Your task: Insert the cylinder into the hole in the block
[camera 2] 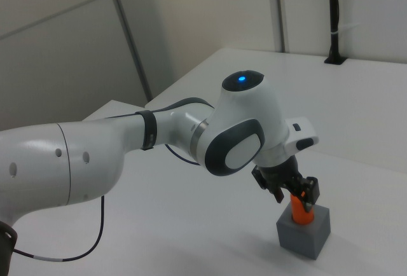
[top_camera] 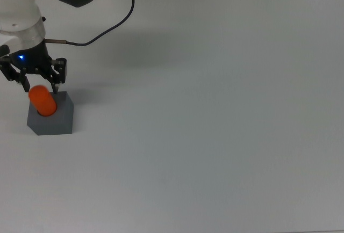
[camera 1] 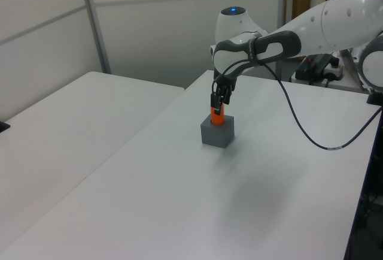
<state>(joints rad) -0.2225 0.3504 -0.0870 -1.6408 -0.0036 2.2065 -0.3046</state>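
Observation:
The orange-red cylinder (top_camera: 43, 101) stands upright in the grey block (top_camera: 60, 120) near the top view's left edge. Its lower end sits in the hole, which it hides. My gripper (top_camera: 40, 86) hovers just over the cylinder's top, open, one finger on either side and neither touching it. In the left view the cylinder (camera 1: 217, 117) pokes out of the block (camera 1: 216, 135) beneath the gripper (camera 1: 219, 100). The right view has the cylinder (camera 2: 301, 212) in the block (camera 2: 310, 236) below the gripper (camera 2: 294, 193).
A black cable (top_camera: 110, 28) trails from the arm across the white table (top_camera: 215, 109). In the left view a second white table (camera 1: 66, 128) lies to the left past a gap, and the table's right edge (camera 1: 359, 212) drops off.

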